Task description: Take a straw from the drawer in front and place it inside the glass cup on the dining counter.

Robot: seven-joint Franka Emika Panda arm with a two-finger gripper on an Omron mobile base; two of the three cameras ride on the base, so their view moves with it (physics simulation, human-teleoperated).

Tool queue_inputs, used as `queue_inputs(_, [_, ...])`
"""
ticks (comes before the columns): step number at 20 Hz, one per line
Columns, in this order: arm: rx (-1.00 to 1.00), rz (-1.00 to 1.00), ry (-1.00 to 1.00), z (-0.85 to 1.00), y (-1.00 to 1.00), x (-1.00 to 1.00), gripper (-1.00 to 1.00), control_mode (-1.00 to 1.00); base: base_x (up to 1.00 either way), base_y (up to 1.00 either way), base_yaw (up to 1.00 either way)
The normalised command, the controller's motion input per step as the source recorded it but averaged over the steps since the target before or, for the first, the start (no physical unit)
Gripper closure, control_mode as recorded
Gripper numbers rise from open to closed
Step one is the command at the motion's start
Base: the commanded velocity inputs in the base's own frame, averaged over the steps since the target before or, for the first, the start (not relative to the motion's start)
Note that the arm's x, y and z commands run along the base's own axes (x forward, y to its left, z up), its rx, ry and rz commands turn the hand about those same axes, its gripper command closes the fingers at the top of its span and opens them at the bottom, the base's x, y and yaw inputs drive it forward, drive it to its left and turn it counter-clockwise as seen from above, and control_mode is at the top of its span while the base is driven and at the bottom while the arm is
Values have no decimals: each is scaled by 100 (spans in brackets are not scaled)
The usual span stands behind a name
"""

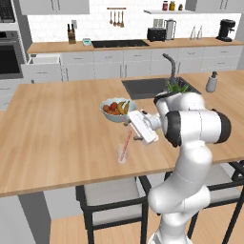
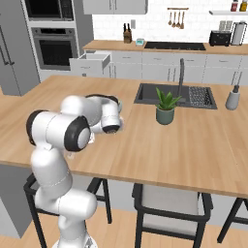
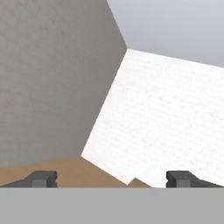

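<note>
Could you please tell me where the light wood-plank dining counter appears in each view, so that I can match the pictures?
Left base view: the light wood-plank dining counter spans the middle, from edge to edge.
Right base view: it crosses the middle, behind the arm.
Hand view: the wooden strip low on the left is the floor, not its top.
Shared landmark: the white tiled wall.

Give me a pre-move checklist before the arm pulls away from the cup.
1. Straw stands in the cup: ok.
2. Cup upright on the dining counter: ok.
3. End effector open, nothing between its fingers: ok.
4. End effector clear of the straw's top: cannot tell.
5. Fruit bowl apart from the cup: ok.
6. Drawer shut: not ok, it stands open.
</note>
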Motion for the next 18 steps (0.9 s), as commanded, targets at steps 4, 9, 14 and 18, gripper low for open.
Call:
queue_inputs(4, [0, -3, -5, 51, 1, 0, -100, -100, 0, 0, 0])
queue_inputs(9, [0, -4, 0, 48, 0, -19, -100, -100, 0, 0, 0])
queue_inputs(14, [-1, -5, 0, 13, 13, -32, -100, -100, 0, 0, 0])
queue_inputs(18, [-4, -6, 0, 0, 16, -44, -100, -100, 0, 0, 0])
